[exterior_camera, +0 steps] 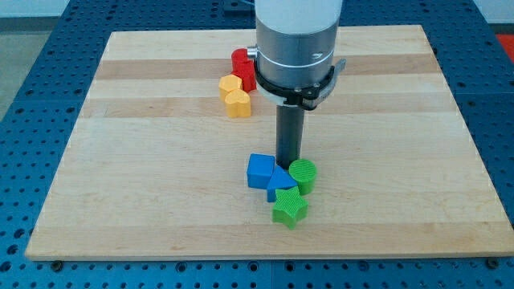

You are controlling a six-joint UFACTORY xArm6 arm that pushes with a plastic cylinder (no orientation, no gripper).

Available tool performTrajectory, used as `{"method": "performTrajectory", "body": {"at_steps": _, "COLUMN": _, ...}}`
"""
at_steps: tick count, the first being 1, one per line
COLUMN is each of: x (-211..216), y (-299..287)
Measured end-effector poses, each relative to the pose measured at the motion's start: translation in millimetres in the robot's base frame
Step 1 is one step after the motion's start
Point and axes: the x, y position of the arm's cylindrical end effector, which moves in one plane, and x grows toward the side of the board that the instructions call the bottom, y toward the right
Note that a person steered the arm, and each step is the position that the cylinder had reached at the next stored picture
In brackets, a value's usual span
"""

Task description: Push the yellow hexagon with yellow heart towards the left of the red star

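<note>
Your arm comes down from the view's top, just right of centre, as a broad pale cylinder ringed by a grey metal band with a dark clamp beneath it. From that clamp the straight dark rod hangs upright. You can follow the rod down to my tip (287,165), which sits low in the view's middle, its very end at bench level. The rod is the tool fitted.

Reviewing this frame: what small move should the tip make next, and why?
Probably withdraw my tip from the blue cube and green cylinder and head toward the view's top. The yellow hexagon and yellow heart sit there, touching, beside the red block.
</note>
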Motion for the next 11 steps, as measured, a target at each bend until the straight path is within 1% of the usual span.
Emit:
{"method": "performTrajectory", "body": {"at_steps": 2, "x": -5, "y": 0}}
{"method": "performTrajectory", "body": {"at_steps": 3, "x": -20, "y": -4}}
{"method": "performTrajectory", "body": {"at_steps": 4, "x": -31, "y": -25}}
{"method": "performTrajectory", "body": {"at_steps": 6, "x": -87, "y": -64}}
{"method": "performTrajectory", "body": {"at_steps": 11, "x": -117, "y": -71}}
